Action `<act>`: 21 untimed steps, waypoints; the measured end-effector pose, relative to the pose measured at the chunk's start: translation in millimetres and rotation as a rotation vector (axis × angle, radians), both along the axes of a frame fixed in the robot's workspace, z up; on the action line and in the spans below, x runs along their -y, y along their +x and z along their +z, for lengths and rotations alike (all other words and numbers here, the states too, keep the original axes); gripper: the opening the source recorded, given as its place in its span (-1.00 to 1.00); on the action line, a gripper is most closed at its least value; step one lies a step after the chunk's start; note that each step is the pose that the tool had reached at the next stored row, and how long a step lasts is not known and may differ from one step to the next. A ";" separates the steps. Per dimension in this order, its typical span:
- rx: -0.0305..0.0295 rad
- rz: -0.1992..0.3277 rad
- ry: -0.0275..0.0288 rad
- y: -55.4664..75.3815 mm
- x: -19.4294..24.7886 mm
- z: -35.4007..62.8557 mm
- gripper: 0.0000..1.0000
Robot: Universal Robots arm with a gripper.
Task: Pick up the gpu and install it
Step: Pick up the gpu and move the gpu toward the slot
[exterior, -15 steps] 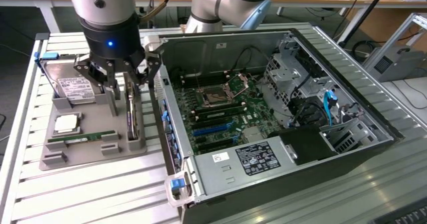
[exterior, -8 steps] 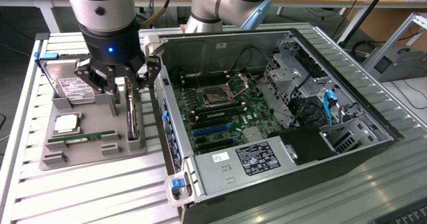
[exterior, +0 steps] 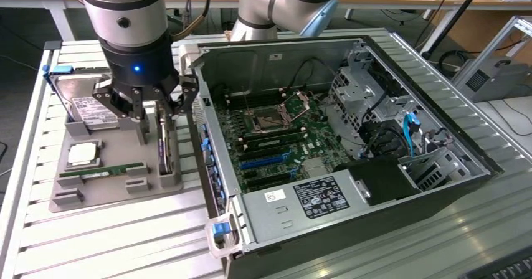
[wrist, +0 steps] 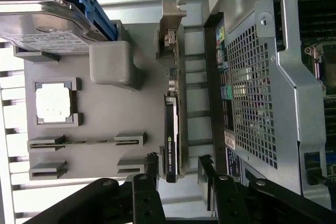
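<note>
We should centre the spread end effector (exterior: 159,128) over the upright gpu (exterior: 167,154), so both fingers meet its flat faces squarely.

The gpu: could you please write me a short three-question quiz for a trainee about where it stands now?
1. True or false: the gpu is seated on the motherboard.
2. The jaws are: A shut on the gpu; B open, one on either side of the gpu; C open over the hard drive.
3. What holds the gpu?
Key: 1 false; 2 B; 3 a slot in the grey tray.
</note>
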State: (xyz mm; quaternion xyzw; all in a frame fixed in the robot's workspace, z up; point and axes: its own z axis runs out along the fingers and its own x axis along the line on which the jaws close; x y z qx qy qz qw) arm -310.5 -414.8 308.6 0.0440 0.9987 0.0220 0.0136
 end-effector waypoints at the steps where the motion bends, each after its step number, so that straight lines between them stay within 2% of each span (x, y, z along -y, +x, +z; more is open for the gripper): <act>1: 0.0001 0.000 0.0001 -0.1 0.0 -1.2 -0.13; 3: 0.0000 0.000 0.0000 -0.3 0.0 -3.9 -0.13; 11: -0.0001 0.000 -0.0001 -0.4 0.0 -4.0 -0.11; 12: -0.0001 0.000 -0.0001 -0.4 0.0 -3.9 0.02; 19: -0.0001 0.000 0.0000 -0.4 0.0 -17.1 0.02; 21: -0.0003 0.000 -0.0002 -0.4 0.0 -17.7 0.02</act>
